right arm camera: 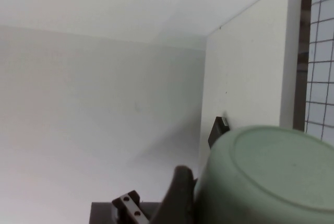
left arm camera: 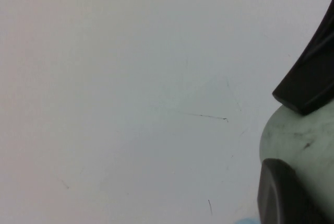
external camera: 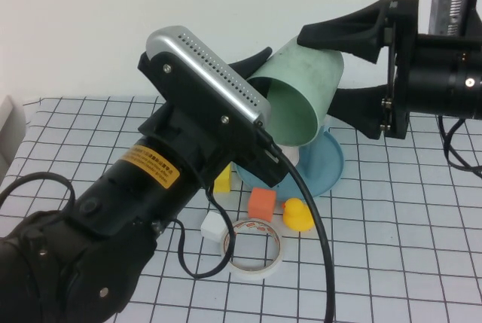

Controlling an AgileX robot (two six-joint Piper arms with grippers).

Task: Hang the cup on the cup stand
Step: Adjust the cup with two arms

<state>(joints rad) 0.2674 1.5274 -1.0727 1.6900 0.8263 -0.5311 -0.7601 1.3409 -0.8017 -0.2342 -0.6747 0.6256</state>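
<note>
With the left claw (external camera: pixel 260 74) pinching the cup (external camera: pixel 301 97) and the right claw (external camera: pixel 354 71) spread around its base, close the right claw on it, then open the left.

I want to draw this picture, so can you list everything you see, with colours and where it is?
Pale mint-green plastic cup: one, held tilted in the air above the stand.
Round teal-blue cup stand: one, on the table behind the toys.
Orange cube: one, in front of the stand.
Yellow rubber duck: one, beside the orange cube.
White cube: one, next to the tape.
Yellow block: one, partly hidden by the left arm.
White tape roll: one, nearest the camera.
Left hand: black, gripping the cup.
Right hand: black, open around the cup's base.
</note>
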